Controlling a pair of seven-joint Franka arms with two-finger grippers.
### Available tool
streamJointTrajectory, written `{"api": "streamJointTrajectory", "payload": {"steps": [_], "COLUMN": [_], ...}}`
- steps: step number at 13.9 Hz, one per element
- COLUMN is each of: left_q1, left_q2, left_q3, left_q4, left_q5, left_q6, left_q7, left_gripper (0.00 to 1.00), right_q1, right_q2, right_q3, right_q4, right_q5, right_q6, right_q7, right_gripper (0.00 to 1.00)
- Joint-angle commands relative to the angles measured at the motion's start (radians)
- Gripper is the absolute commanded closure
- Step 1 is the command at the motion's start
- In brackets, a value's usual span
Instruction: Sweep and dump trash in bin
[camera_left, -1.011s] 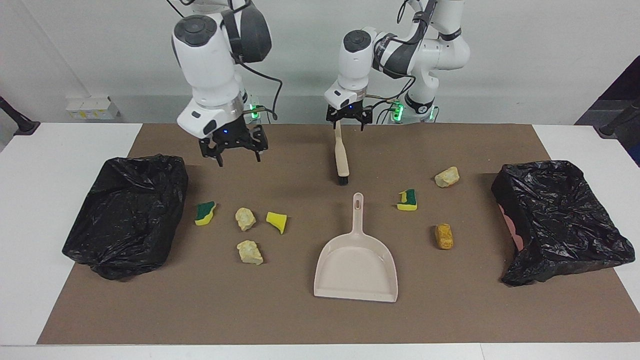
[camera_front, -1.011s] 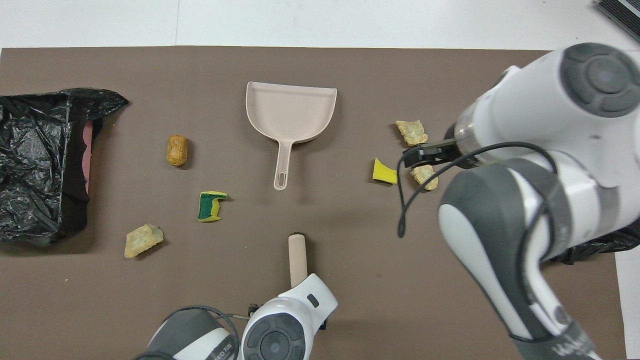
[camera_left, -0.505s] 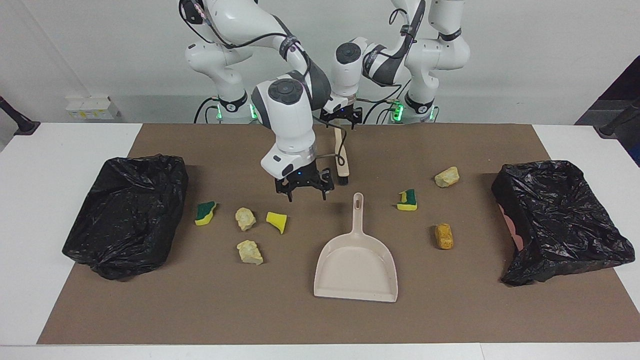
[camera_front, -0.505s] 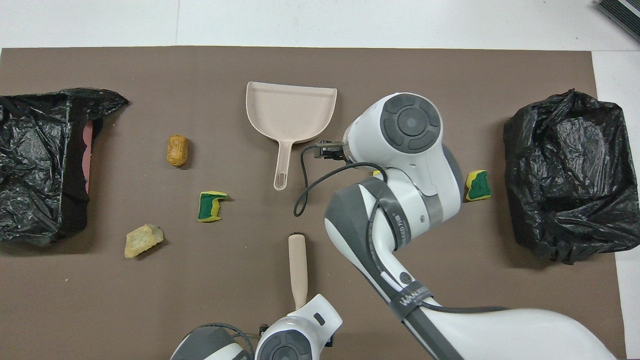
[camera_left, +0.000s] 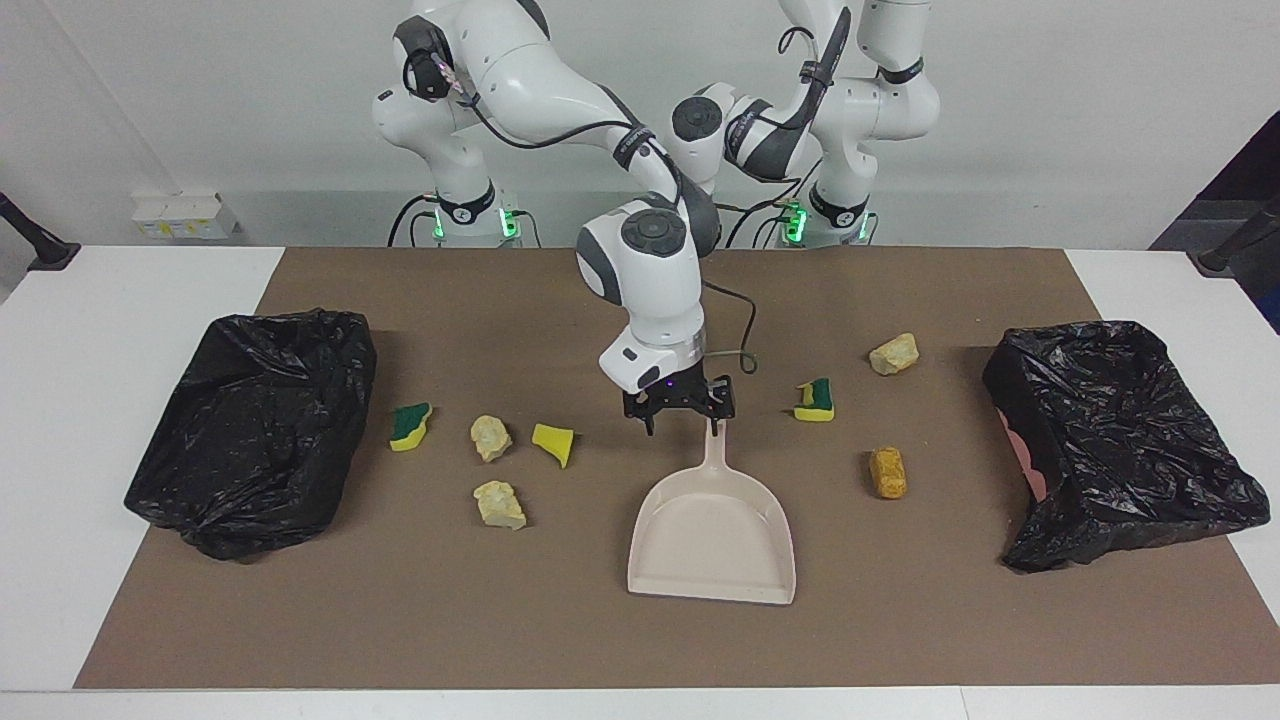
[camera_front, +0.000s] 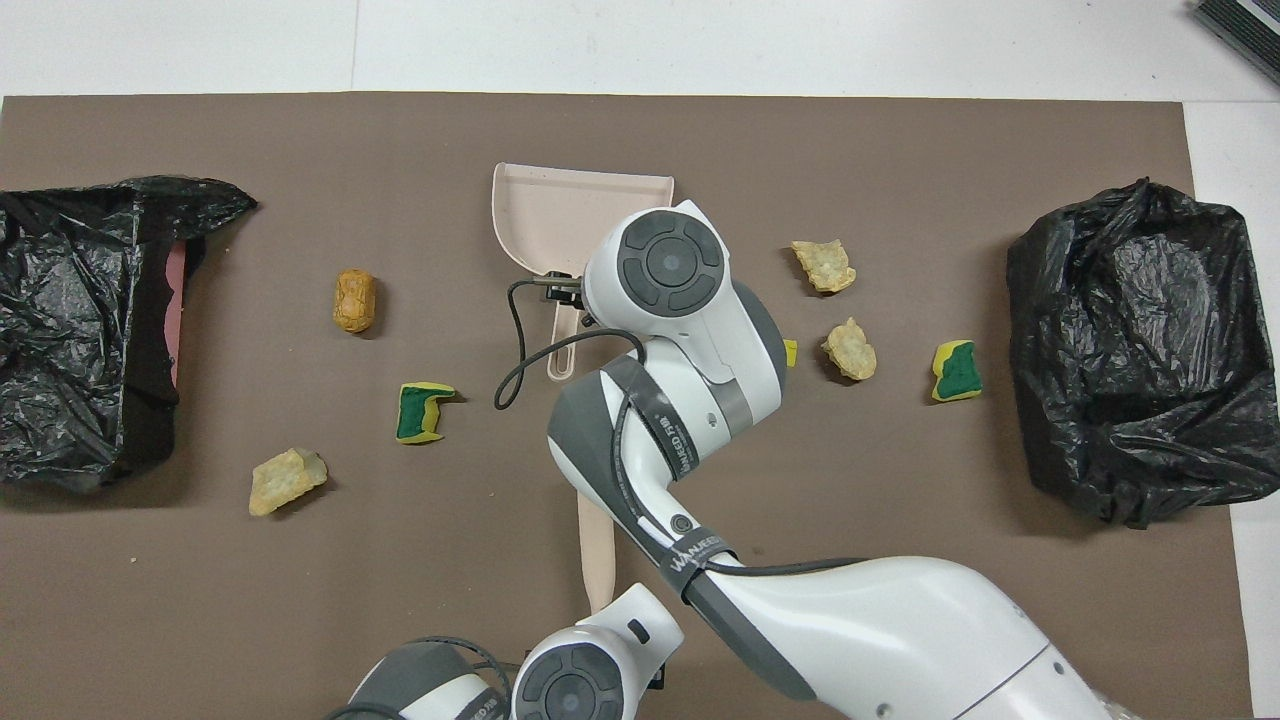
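Trash lies in two loose groups on either side of your right gripper. Four scraps sit on the brown mat toward the right arm's end of the counter: a yellow wedge closest to the gripper, then two pale lumps, then a green-and-yellow sponge piece near a black-bagged bin. Three more sit toward the left arm's end: a second sponge piece just beside the gripper, a pale lump and an orange-brown lump, with another bagged bin past them.

Your right gripper hangs over the tip of the dustpan handle, jaws spread and holding nothing; you cannot tell whether it touches the handle. The pan lies flat, with its mouth pointing away from the robots.

Your left gripper is at the handle end of the brush, hidden under its own wrist, so you cannot tell whether it grips.
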Motion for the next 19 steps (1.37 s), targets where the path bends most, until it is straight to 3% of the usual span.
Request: {"api": "streamJointTrajectory", "payload": {"steps": [1, 5, 6, 10, 12, 13, 17, 18, 19], "left_q1": [-0.004, -0.003, 0.002, 0.014, 0.020, 0.040, 0.057, 0.057, 0.057], "left_q2": [-0.010, -0.006, -0.002, 0.005, 0.004, 0.002, -0.041, -0.068, -0.099], "left_q3": [0.002, 0.005, 0.005, 0.008, 0.011, 0.013, 0.094, 0.141, 0.192], "left_q4": [-0.010, -0.006, -0.003, 0.000, 0.013, 0.017, 0.042, 0.054, 0.068], "left_q5": [-0.016, -0.016, -0.016, -0.006, -0.002, -0.002, 0.003, 0.003, 0.006], "left_q6": [0.006, 0.003, 0.002, 0.000, -0.030, -0.058, -0.206, -0.268, -0.302], "left_q7": [0.013, 0.028, 0.045, 0.091, 0.128, 0.163, 0.293, 0.344, 0.371], "left_gripper": [0.81, 1.00, 1.00, 1.00, 1.00, 1.00, 1.00, 1.00, 1.00], "right_q1": [0.014, 0.068, 0.068, 0.076, 0.076, 0.074, 0.065, 0.057, 0.057], "right_q2": [0.027, 0.042, 0.048, 0.036, 0.034, 0.034, 0.033, 0.034, 0.034], "right_q3": [-0.001, -0.006, -0.003, -0.003, -0.003, -0.003, -0.003, -0.001, -0.001], "right_q4": [0.051, 0.043, 0.042, 0.039, 0.037, 0.036, 0.034, 0.035, 0.034], "right_q5": [0.000, -0.018, -0.044, -0.062, -0.063, -0.063, -0.112, -0.117, -0.114], "right_q6": [-0.013, -0.020, -0.023, -0.039, -0.062, -0.066, -0.114, -0.121, -0.119], "right_q7": [0.026, 0.070, 0.081, 0.076, 0.070, 0.067, 0.059, 0.059, 0.059], "right_gripper": [0.09, 0.16, 0.20, 0.52, 0.77, 0.81, 0.77, 0.51, 0.45]}}
